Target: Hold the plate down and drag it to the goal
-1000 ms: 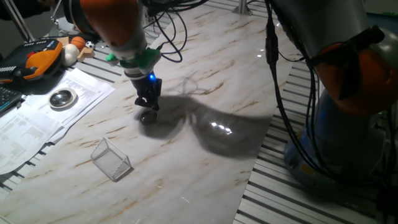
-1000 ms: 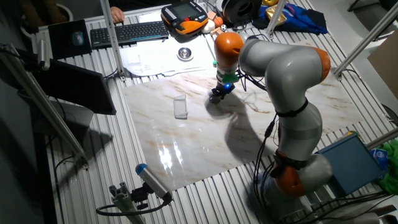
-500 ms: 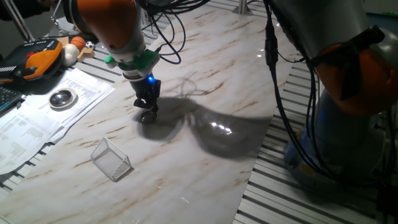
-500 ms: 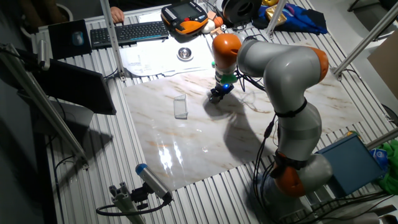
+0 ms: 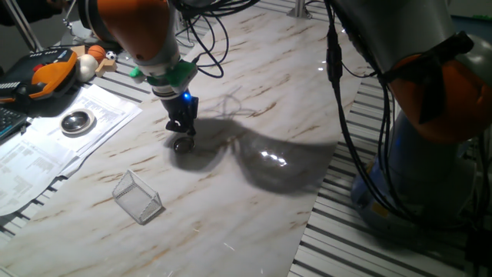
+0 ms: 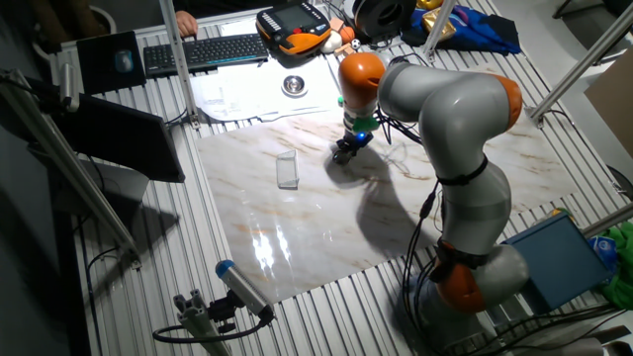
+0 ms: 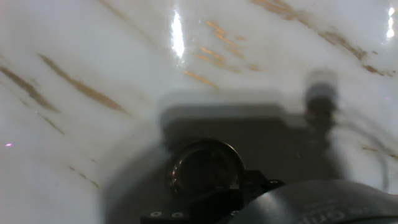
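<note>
The plate (image 5: 183,145) is a small shiny metal disc lying on the marble table, right under my gripper (image 5: 183,134). The gripper points straight down, its fingers look closed together, and their tips rest on the plate's far edge. In the hand view the plate (image 7: 205,168) shows as a round rim with a dark centre, just ahead of the dark gripper (image 7: 208,198). The goal (image 5: 138,197) is a small wire-mesh box lying to the front left of the plate, apart from it. It also shows in the other fixed view (image 6: 287,169), left of the gripper (image 6: 343,152).
A larger round silver dish (image 5: 77,121) sits on white papers (image 5: 46,146) at the left. An orange handheld pendant (image 5: 48,71) and a keyboard (image 6: 193,51) lie beyond. The arm's grey base (image 6: 435,338) stands at the table's right edge.
The gripper and plate have barely moved. The mesh box has not moved.
</note>
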